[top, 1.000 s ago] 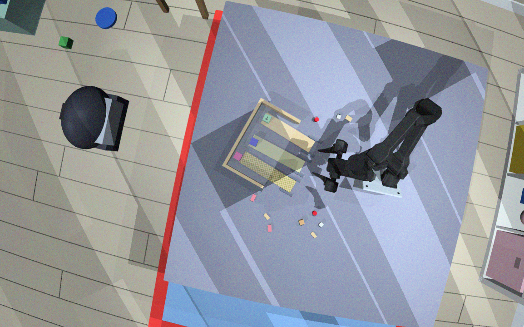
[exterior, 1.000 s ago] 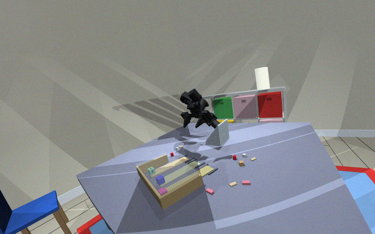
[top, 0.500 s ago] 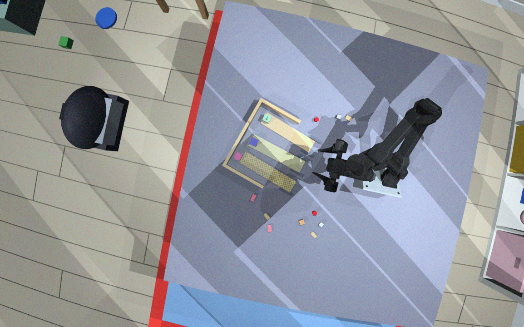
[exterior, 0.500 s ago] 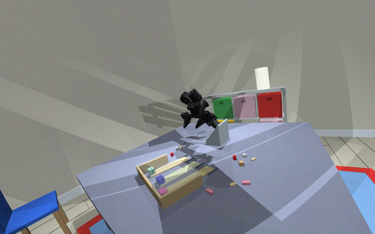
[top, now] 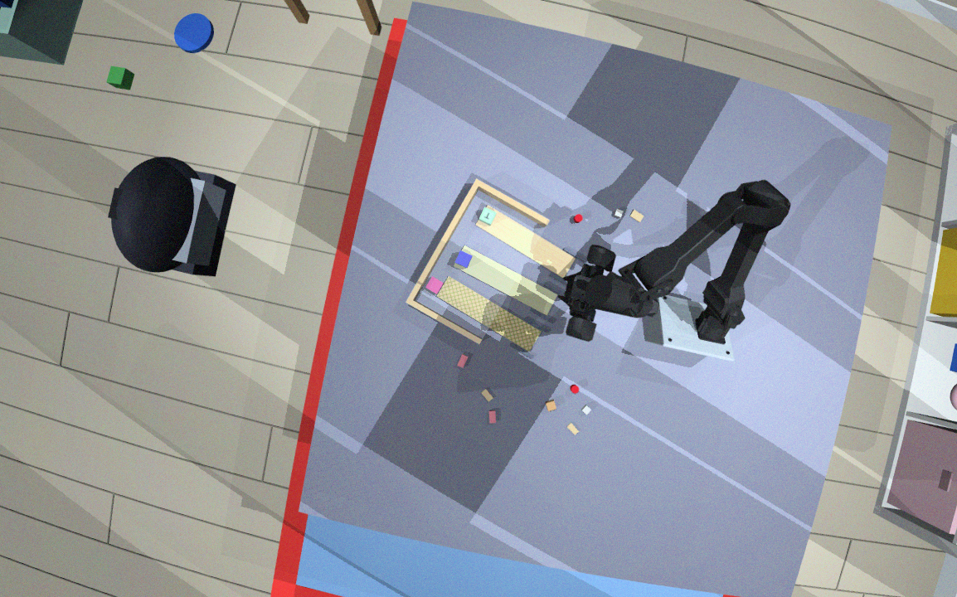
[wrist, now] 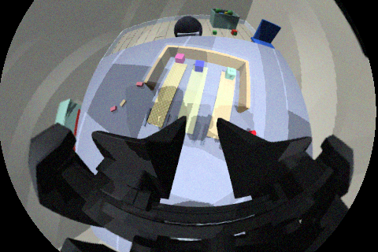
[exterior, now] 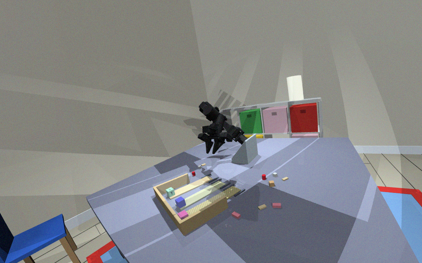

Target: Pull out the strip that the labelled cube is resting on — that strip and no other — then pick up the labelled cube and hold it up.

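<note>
Matte-black, chunky angular arm (top: pixel 697 230) (exterior: pixel 219 121).

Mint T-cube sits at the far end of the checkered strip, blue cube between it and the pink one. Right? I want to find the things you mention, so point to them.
Wrong strip: the mint T-cube (top: pixel 486 215) (exterior: pixel 170 191) (wrist: pixel 231 73) sits at the far end of the plain tan strip (top: pixel 530 239) (exterior: pixel 191 186) (wrist: pixel 222 101), as the wrist view shows. The blue cube (top: pixel 463 259) (exterior: pixel 180 201) (wrist: pixel 199 65) is indeed between it and the pink one (top: pixel 434 284) (exterior: pixel 183 214) (wrist: pixel 179 57).

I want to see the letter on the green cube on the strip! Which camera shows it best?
The exterior view: the mint-green cube shows its top and a side with a T. The top view shows mostly its top, also marked. In the wrist view it's small and blurry.
</note>
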